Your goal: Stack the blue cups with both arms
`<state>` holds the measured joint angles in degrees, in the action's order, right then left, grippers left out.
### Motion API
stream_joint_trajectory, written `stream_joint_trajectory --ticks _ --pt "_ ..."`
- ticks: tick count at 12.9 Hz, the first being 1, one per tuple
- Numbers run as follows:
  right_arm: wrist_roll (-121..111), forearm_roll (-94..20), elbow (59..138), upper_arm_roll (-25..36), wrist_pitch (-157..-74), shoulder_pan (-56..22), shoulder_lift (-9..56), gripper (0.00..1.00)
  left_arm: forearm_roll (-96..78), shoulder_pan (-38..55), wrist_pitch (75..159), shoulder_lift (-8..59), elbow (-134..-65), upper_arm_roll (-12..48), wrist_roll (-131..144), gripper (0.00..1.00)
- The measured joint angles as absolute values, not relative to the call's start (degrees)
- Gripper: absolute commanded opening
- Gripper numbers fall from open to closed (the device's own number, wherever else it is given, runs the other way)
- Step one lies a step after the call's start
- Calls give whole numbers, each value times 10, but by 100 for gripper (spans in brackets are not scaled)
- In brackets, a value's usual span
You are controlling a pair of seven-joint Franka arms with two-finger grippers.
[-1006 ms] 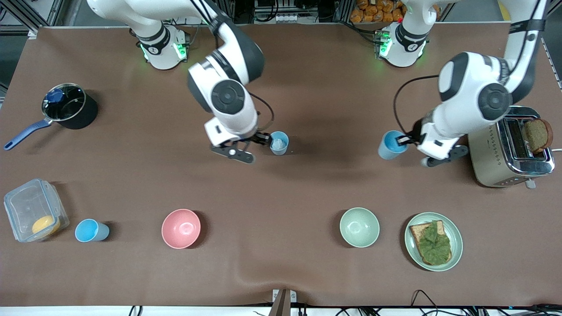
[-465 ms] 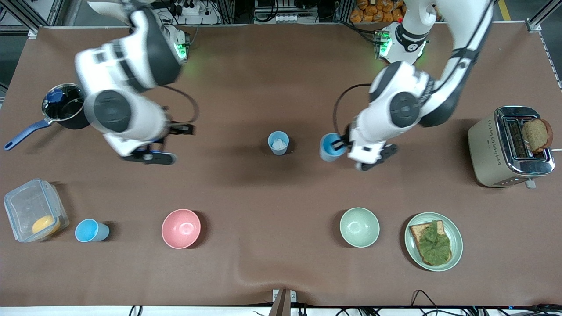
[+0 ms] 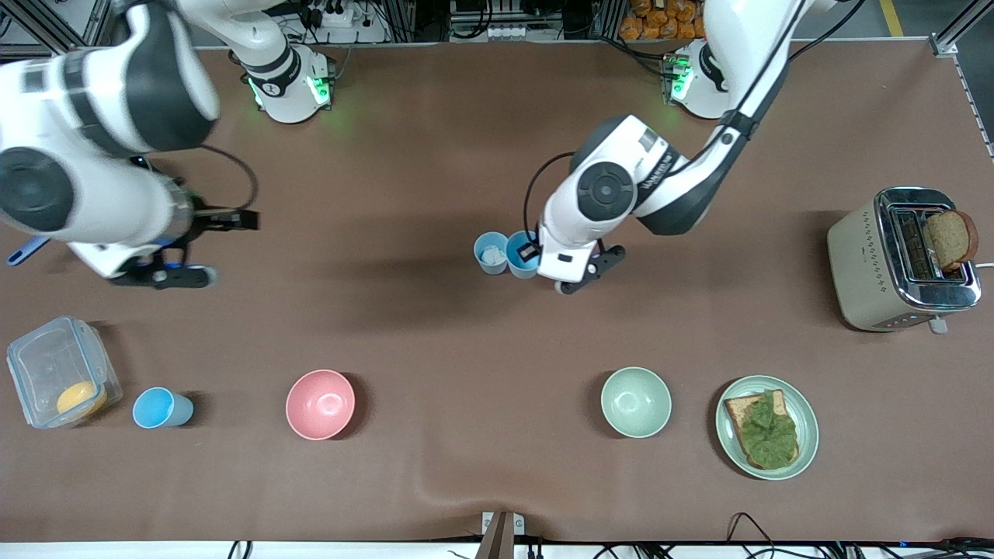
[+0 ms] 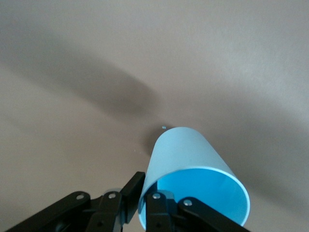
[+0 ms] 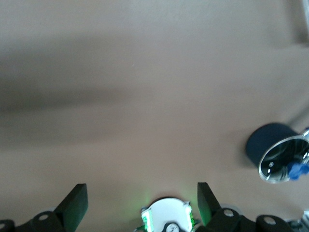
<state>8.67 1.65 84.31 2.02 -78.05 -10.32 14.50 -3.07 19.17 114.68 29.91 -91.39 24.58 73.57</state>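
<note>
My left gripper (image 3: 531, 252) is shut on the rim of a blue cup (image 3: 520, 255), one finger inside and one outside, over the middle of the table. In the front view the cup shows right beside a second blue cup (image 3: 491, 252) with a whitish inside, which stands upright. In the left wrist view my left gripper (image 4: 145, 197) pinches the held cup (image 4: 186, 152) above bare table. My right gripper (image 3: 237, 220) is open and empty over the right arm's end of the table; the right wrist view (image 5: 141, 203) shows it empty. A third blue cup (image 3: 161, 408) stands near the front edge.
A clear container (image 3: 60, 371) sits beside the third cup. A pink bowl (image 3: 320, 404), a pale green bowl (image 3: 635, 401) and a plate with toast (image 3: 808, 446) line the front. A toaster (image 3: 877, 268) stands at the left arm's end. A dark pot (image 5: 277, 154) shows under the right arm.
My right gripper let go of the whitish-inside cup and swung away toward its end of the table. My left gripper carried its blue cup from beside the toaster to beside that cup.
</note>
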Motion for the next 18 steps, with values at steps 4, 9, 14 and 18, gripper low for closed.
stream_joint_trajectory --ticks 4,9,14,18 --pt "-61 17 901 20 -888 -30 137 100 -23 222 1147 302 -912 245 761 0" --pt "-95 19 965 18 -968 -12 109 100 -16 250 1157 334 -912 244 768 0" --pt "-158 29 1080 15 -1085 28 20 100 -11 255 1181 350 -908 243 769 0" --pt "-197 3 1031 36 -1047 45 -1 100 -5 261 1190 360 -900 243 769 3"
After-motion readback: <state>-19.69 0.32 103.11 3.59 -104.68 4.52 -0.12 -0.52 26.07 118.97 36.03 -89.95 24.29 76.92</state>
